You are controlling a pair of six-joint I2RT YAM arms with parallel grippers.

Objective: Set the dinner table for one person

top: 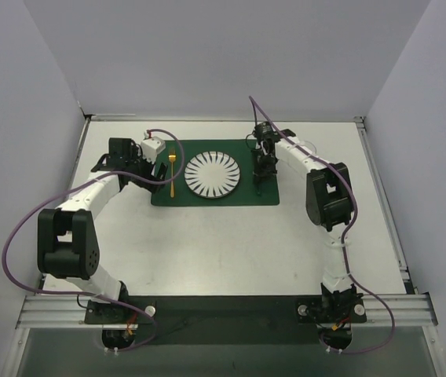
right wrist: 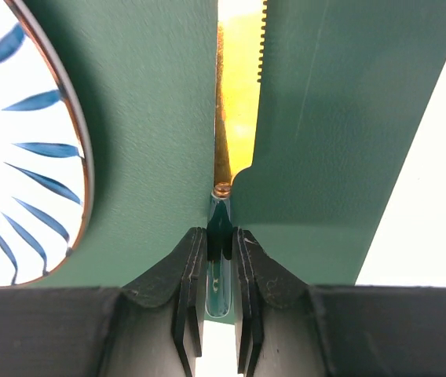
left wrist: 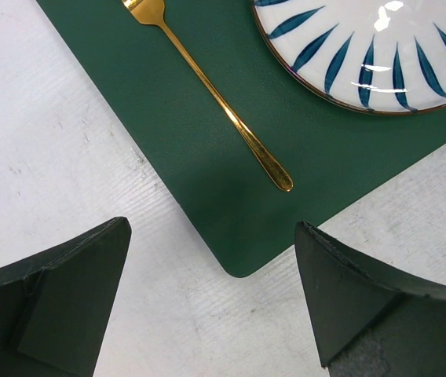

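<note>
The right pincer (right wrist: pixel 221 236) is squeezed almost all the way closed. It pinches the thin handle end of a knife (right wrist: pixel 239 94) between its two fingers. The gold blade sticks out in front, with little teeth along one side. The knife points straight over the green placemat (right wrist: pixel 152 118), just beside the plate (right wrist: pixel 19 157), on the plate's right side. I think that is on purpose: a knife goes to the right of the plate, lined up next to it. I cannot tell if the blade is touching the mat.

The plate is white with blue stripes and sits in the middle of the placemat. On its other side lies a gold fork (left wrist: pixel 215 94), flat on the mat, near the plate but not touching it. So the fork is on the left and the knife is on the right.

The left pincer (left wrist: pixel 211 239) is spread wide and holds nothing. It hangs above a corner of the placemat, close to the end of the fork's handle.

The placemat lies on the big white table (top: pixel 207 243), toward the far side. The table is under everything.
</note>
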